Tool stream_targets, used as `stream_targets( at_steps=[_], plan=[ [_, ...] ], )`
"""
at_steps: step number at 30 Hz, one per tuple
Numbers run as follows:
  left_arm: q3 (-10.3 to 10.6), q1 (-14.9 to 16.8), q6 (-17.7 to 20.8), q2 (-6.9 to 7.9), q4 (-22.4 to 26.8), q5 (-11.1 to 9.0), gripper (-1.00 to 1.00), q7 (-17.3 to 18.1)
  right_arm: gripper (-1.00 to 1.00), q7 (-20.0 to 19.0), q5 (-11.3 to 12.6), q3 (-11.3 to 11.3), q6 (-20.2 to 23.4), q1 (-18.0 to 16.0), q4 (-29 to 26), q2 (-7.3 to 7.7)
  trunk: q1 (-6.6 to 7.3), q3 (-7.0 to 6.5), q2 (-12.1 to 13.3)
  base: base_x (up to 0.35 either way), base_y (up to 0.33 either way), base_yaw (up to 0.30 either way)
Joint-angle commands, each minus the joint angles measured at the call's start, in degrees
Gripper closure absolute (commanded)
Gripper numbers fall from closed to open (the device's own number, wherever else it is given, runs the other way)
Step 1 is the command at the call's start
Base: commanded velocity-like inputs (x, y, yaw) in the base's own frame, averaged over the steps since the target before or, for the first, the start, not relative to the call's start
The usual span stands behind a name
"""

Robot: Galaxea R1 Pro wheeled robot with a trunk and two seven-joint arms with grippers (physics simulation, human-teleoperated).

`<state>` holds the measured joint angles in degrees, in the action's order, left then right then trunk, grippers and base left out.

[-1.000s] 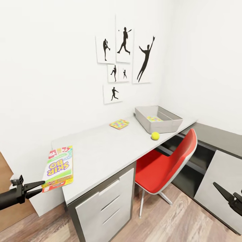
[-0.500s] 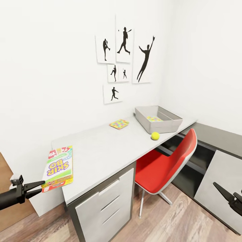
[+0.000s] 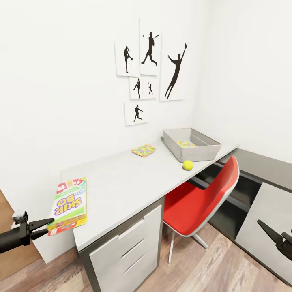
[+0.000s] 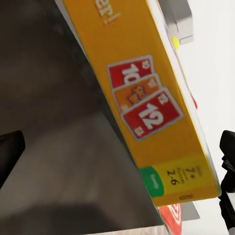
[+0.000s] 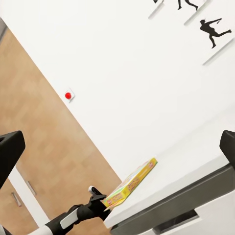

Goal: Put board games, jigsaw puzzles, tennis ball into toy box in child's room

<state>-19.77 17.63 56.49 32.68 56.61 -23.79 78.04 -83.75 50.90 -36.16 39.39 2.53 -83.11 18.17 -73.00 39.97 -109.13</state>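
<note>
The yellow-green-red SKIP-BO board game (image 3: pixel 68 204) lies flat at the left end of the table (image 3: pixel 121 182), its near corner hanging over the edge. My left gripper (image 3: pixel 49 225) is open just off that corner, level with the box. The left wrist view looks at the box's yellow side (image 4: pixel 147 103) between widely spread fingers (image 4: pixel 10 152). The grey toy box (image 3: pixel 202 152) stands at the far right of the table with one jigsaw puzzle (image 3: pixel 186 143) inside. Another puzzle (image 3: pixel 143 150) lies by the wall. The tennis ball (image 3: pixel 187 164) rests before the toy box. My right gripper (image 3: pixel 271 232) hangs open, low at the right.
A red chair (image 3: pixel 202 198) is pushed under the table's right half, beside pale drawers (image 3: pixel 125 247). A lower dark grey side cabinet (image 3: pixel 263 190) runs along the right wall. Black silhouette prints (image 3: pixel 150 73) hang above the table. Wood floor (image 3: pixel 202 267) lies below.
The whole picture has shifted slightly, so the camera moved. The SKIP-BO box's near corner now sits a little closer to my left fingertips. Neither gripper's opening has changed.
</note>
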Motion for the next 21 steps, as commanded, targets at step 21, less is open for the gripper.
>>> stream_targets(
  at_steps=[21],
  plan=[
    [0.05, 0.03, 0.55, 0.02, -0.01, -0.12, -1.0, 0.1, -1.0, -0.01, 0.26, 0.02, 0.6, 0.02, -0.03, 0.03, 0.0, 0.05, -0.02, 0.006, 0.0, 0.0]
  ],
)
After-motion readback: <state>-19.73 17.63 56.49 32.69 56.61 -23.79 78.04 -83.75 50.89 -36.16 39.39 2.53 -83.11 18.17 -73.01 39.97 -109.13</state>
